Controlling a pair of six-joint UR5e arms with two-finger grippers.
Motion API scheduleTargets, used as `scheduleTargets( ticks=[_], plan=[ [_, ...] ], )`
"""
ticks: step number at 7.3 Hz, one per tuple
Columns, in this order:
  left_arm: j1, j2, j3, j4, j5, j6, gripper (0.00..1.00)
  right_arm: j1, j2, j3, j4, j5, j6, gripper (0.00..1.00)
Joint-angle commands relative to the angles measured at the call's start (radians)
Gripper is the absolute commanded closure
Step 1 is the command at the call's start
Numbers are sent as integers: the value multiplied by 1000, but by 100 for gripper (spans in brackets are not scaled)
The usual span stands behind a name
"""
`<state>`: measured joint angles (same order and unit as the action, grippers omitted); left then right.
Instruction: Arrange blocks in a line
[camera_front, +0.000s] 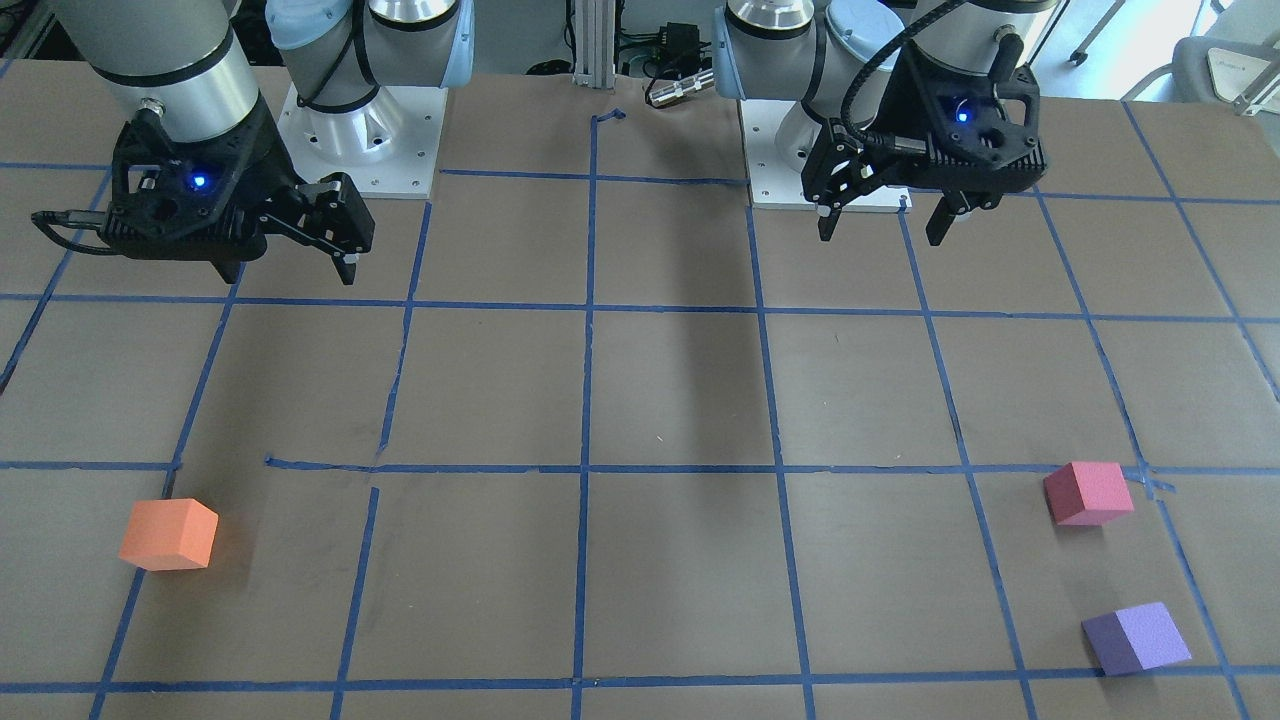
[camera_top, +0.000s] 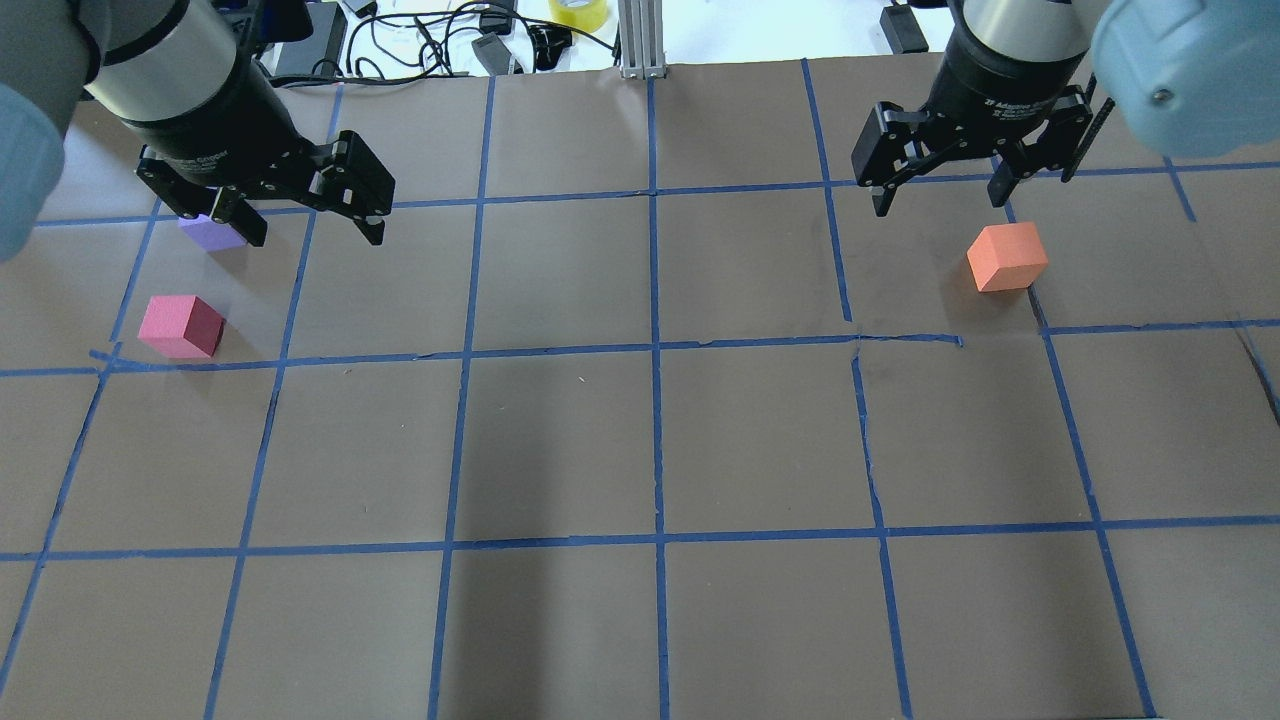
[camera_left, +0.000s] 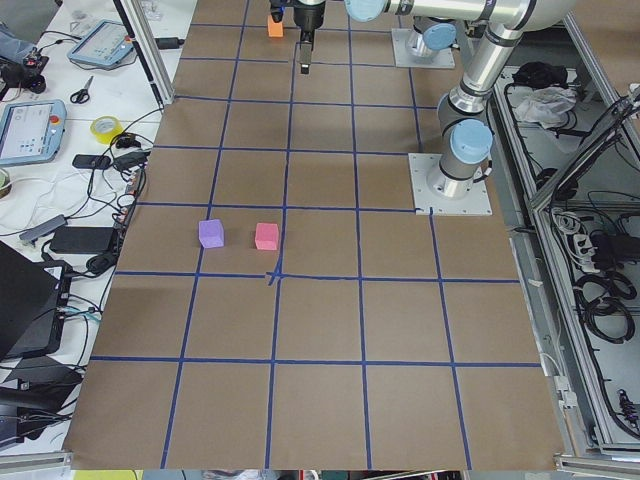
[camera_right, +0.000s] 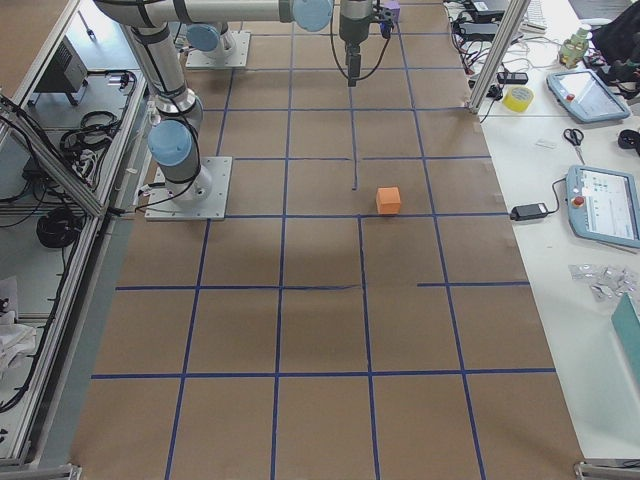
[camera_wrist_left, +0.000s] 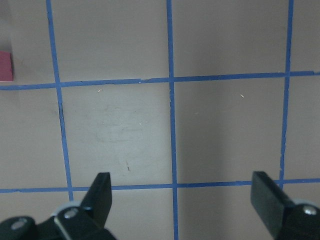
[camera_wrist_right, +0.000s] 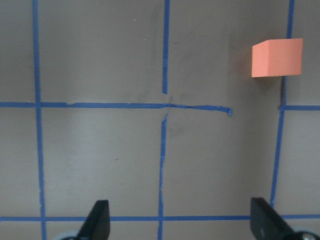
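Purple block (camera_front: 1135, 640) sits closest to the front-facing camera, on the brown table (camera_front: 660, 560). It lies just beyond the pinkish-red block (camera_front: 1088, 492) on the side away from the robot, near it but not touching. The pinkish-red block rests flat beside a ragged crossing of the blue tape grid (camera_front: 585, 400), on the robot's left half of the table. The orange block (camera_front: 168, 534) lies well apart from the pinkish-red block, far across the table toward the robot's right and at roughly the same reach from the robot. The left gripper (camera_front: 880, 232) hangs in the air on the robot's side of the pinkish-red block, clear of it, its fingers spread wide and holding nothing. Its wrist camera shows bare table between the two fingertips and only a sliver of the pinkish-red block at the left edge of the frame. The right gripper (camera_front: 290, 270) hovers far from the pinkish-red block, over the robot's right half, and closer to the robot than the orange block. Its fingers are likewise released and empty, and in its wrist view the orange block sits ahead and off to one side, outside the gap.
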<state>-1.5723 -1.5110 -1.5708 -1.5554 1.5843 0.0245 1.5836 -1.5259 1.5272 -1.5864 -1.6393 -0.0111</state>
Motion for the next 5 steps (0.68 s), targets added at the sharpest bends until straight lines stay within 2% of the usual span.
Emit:
scheduleTargets(
  ticks=[1, 3, 5],
  plan=[
    [0, -5, 2, 1, 0, 0, 0, -31, 39, 11, -12, -146, -10, 0],
    [0, -3, 0, 1, 2, 0, 0, -92, 97, 14, -73, -145, -42, 0],
    [-2, -5, 0, 0, -1, 0, 0, -230, 150, 15, -211, -113, -300, 0]
  ],
)
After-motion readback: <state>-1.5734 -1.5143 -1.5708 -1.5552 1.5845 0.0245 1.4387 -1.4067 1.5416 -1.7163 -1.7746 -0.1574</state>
